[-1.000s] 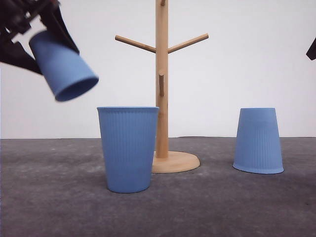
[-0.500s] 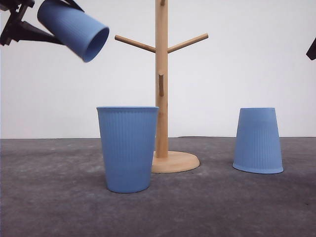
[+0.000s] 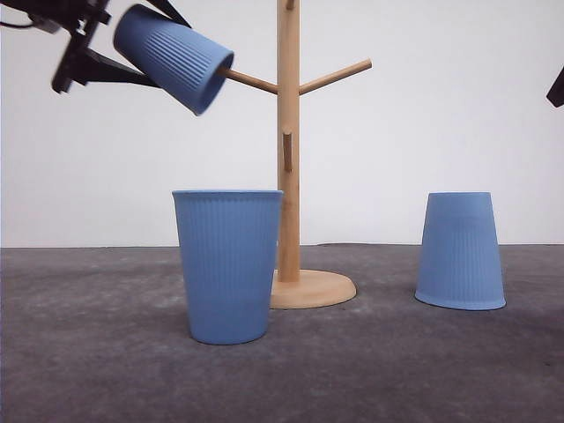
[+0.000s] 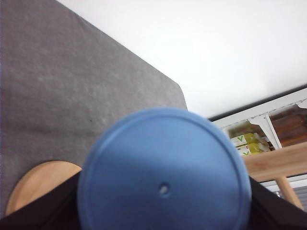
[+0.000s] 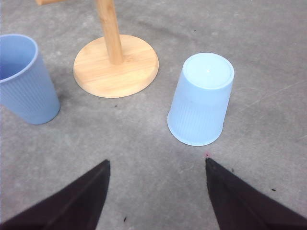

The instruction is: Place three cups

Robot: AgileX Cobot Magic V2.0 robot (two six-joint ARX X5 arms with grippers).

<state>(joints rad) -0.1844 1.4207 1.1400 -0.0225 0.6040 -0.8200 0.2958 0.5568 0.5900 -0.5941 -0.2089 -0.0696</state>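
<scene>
While the left pincer [image 3: 132, 40] grips a tilted cup [image 3: 174, 57], two cups stand.

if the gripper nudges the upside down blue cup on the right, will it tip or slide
The upside-down light-blue ribbed cup would probably slide rather than tip: it rests on its wide rim and narrows upward. It looks thin-walled, so likely light and easily shoved across the grey table. A push near its narrow top might still rock it. The open right gripper hovers apart from it.
</scene>
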